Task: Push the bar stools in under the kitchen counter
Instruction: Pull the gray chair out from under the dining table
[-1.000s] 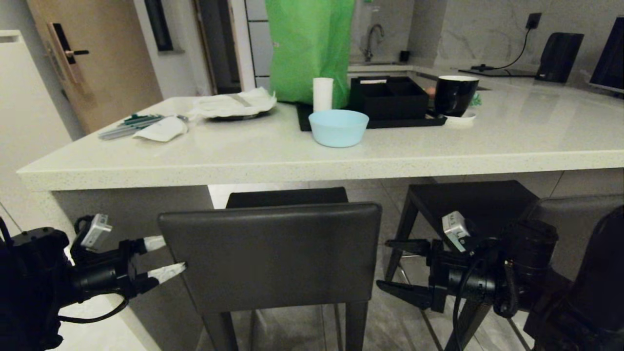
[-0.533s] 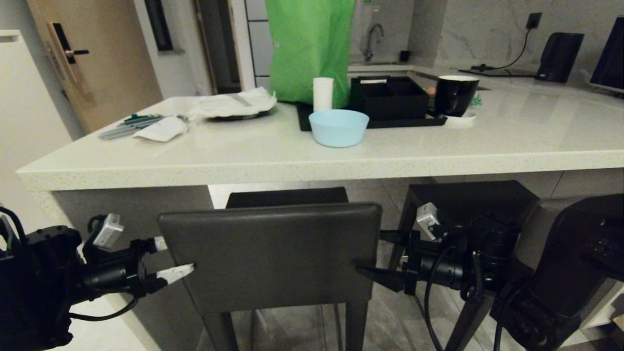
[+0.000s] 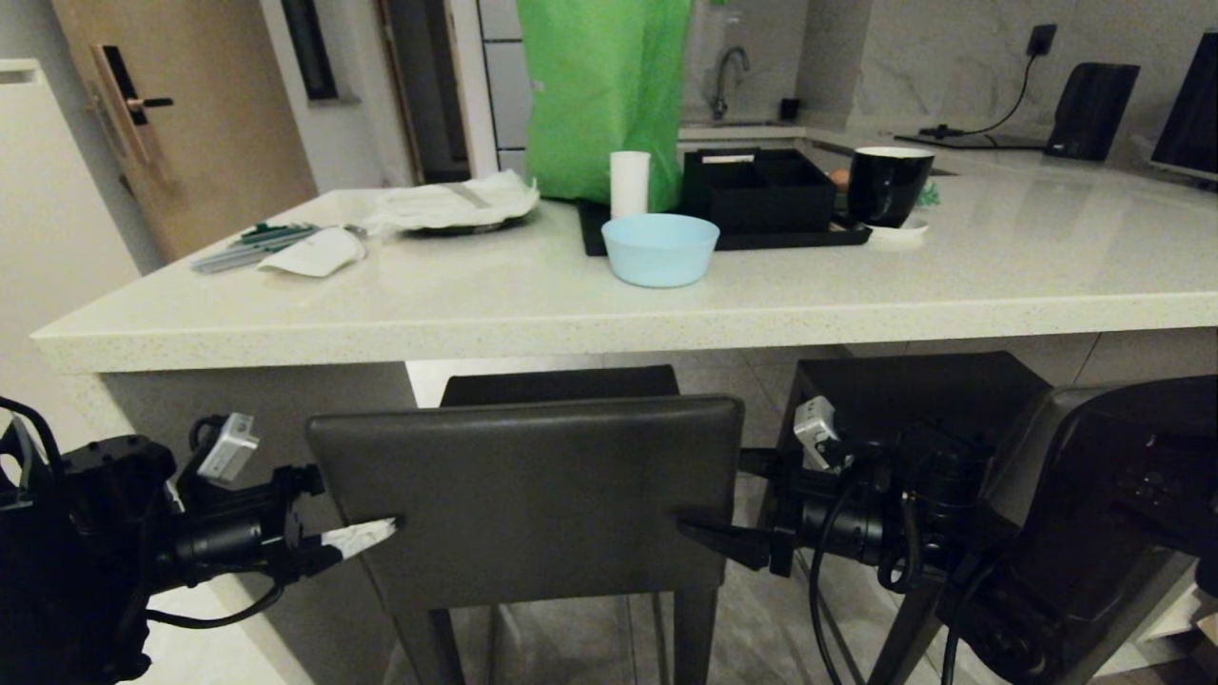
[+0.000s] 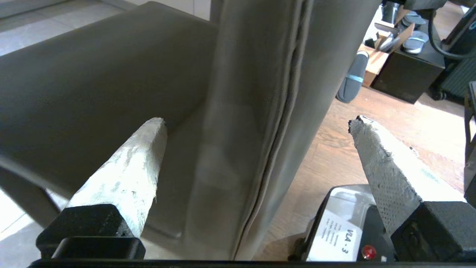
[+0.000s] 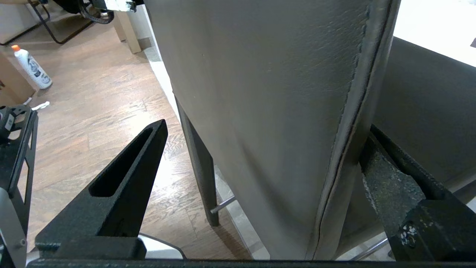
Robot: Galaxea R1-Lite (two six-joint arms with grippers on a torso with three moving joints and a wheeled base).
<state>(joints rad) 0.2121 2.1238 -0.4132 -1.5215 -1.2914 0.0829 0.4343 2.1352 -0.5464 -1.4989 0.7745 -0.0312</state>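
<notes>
- The bar stools: the near stool's backrest (image 3: 528, 499) is standing between my two claws, its seat partly under the kitchen counter (image 3: 609, 328); the second stool (image 3: 918, 395) is sitting beyond my right claw, its seat already under the slab.
- My left claw (image 3: 357, 514) is gaping wide, straddling the backrest's left edge (image 4: 256, 111) — one white finger (image 4: 122, 175) in front, one behind, neither pressing that I can see.
- My right claw (image 3: 723, 504) is doing likewise at the right edge (image 5: 349, 123), jaws spread, gripping nothing.
- I am judging this the bracing step — the push itself is not yet done.
- Next I am needing to close both claws on the backrest evenly, then drive straight forward so the stool is not twisting or tipping.
</notes>
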